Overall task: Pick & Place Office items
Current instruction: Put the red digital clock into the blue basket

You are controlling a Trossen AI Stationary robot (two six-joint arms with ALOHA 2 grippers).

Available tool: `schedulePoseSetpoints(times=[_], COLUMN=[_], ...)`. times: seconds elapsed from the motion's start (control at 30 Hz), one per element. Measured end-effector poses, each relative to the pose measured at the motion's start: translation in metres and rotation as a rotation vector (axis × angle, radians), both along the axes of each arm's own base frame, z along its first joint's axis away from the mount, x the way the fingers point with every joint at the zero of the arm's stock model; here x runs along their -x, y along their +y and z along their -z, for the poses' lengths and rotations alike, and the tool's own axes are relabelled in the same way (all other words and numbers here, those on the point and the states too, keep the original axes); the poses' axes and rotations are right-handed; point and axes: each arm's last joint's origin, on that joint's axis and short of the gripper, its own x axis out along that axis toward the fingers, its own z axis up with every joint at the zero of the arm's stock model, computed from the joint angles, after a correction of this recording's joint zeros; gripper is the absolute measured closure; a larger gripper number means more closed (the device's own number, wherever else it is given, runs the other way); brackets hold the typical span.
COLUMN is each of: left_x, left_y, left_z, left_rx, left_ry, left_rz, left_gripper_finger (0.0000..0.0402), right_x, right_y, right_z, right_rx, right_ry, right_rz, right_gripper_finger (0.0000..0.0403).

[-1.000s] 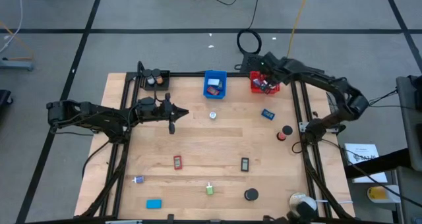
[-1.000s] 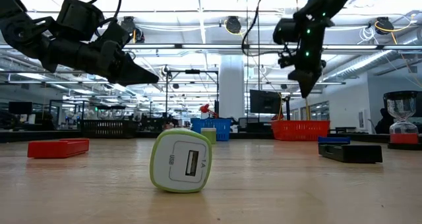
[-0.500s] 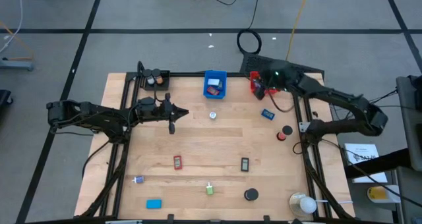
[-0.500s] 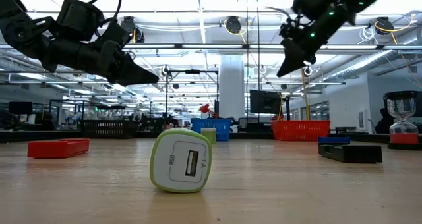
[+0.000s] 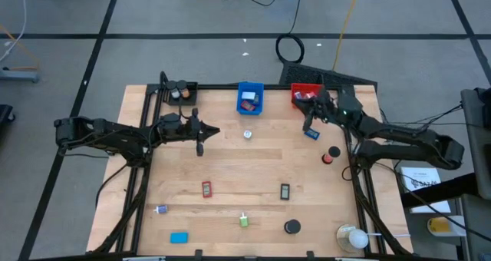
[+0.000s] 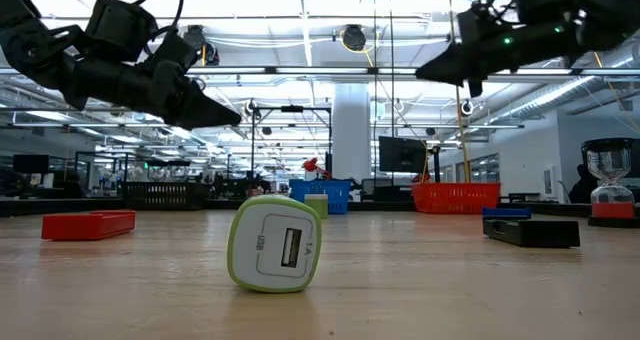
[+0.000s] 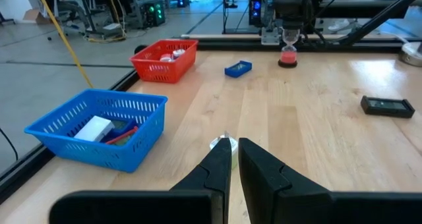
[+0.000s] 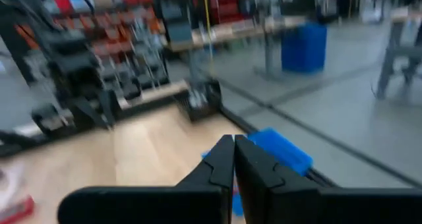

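We have office items scattered across the wooden surface (image 5: 230,169): a small blue block (image 5: 311,133) lying just in front of the red bin (image 5: 295,88), a little red-and-black hourglass piece (image 5: 330,154) further toward the right edge, a pale disc (image 5: 248,134) below the blue bin (image 5: 250,87), a red block (image 5: 206,189), a dark block (image 5: 285,191), a green-and-white charger (image 5: 243,221), a black disc (image 5: 291,227) and a blue block (image 5: 179,237) near the front. Some pieces already sit in the blue bin and the red one, so we judge the sorting well begun but far from over. The right tool (image 5: 309,124) hangs above the surface just beside that small blue block, close to the red bin, and its wrist view shows the two fingers (image 8: 221,159) pressed together with nothing between them, a blue shape just beyond their tips (the blue bin). The left tool (image 5: 200,147) waits over the left-centre of the surface, fingers (image 7: 219,159) likewise together and empty, pointing toward the pale disc. We read this as the right tool drawing back from the red bin: for the next pick it would need to spread its fingers, line up over the blue block, come down and pinch it across its narrow sides before carrying it to a bin.
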Motion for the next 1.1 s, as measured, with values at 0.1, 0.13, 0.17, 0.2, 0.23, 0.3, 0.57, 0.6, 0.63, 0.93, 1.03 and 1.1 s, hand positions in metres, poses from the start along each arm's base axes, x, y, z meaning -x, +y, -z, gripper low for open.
schedulePoseSetpoints(times=[0.1,0.13,0.17,0.2,0.23,0.3,0.57,0.6,0.63,0.93,1.03,1.1], left_x=[0.000,0.000,-0.001,-0.001,-0.001,-0.001,-0.014,-0.017,-0.020,-0.044,-0.045,-0.044], left_y=[0.000,0.000,0.000,0.000,0.000,0.000,-0.005,-0.008,-0.011,-0.040,-0.051,-0.058], left_z=[-0.002,-0.003,-0.003,-0.004,-0.004,-0.004,-0.018,-0.020,-0.021,-0.037,-0.040,-0.038], left_rx=[0.027,0.057,0.096,0.138,0.187,0.238,0.304,0.287,0.269,0.115,0.115,0.133], left_ry=[-0.027,-0.039,-0.052,-0.063,-0.073,-0.085,-0.091,-0.067,-0.037,0.283,0.314,0.342], left_rz=[-0.006,-0.011,-0.017,-0.023,-0.032,-0.039,0.037,0.047,0.049,-0.126,-0.109,-0.093], left_gripper_finger=[0.0364,0.0364,0.0364,0.0364,0.0364,0.0364,0.0364,0.0364,0.0364,0.0364,0.0364,0.0364], right_x=[0.007,0.009,0.012,0.015,0.017,0.021,0.023,0.023,0.023,0.024,0.024,0.024], right_y=[0.006,0.007,0.008,0.010,0.011,0.013,0.014,0.014,0.014,0.018,0.021,0.022], right_z=[0.013,0.016,0.020,0.022,0.025,0.028,0.026,0.026,0.026,0.018,0.014,0.013], right_rx=[0.049,0.078,0.114,0.151,0.177,0.191,0.171,0.163,0.160,0.189,0.209,0.214], right_ry=[-0.102,-0.132,-0.154,-0.174,-0.189,-0.200,-0.211,-0.220,-0.223,-0.298,-0.342,-0.354], right_rz=[-0.009,-0.008,-0.003,0.000,0.003,0.005,0.003,0.002,0.001,-0.023,-0.038,-0.043], right_gripper_finger=[0.0395,0.0396,0.0396,0.0396,0.0396,0.0396,0.0402,0.0402,0.0402,0.0402,0.0402,0.0402])
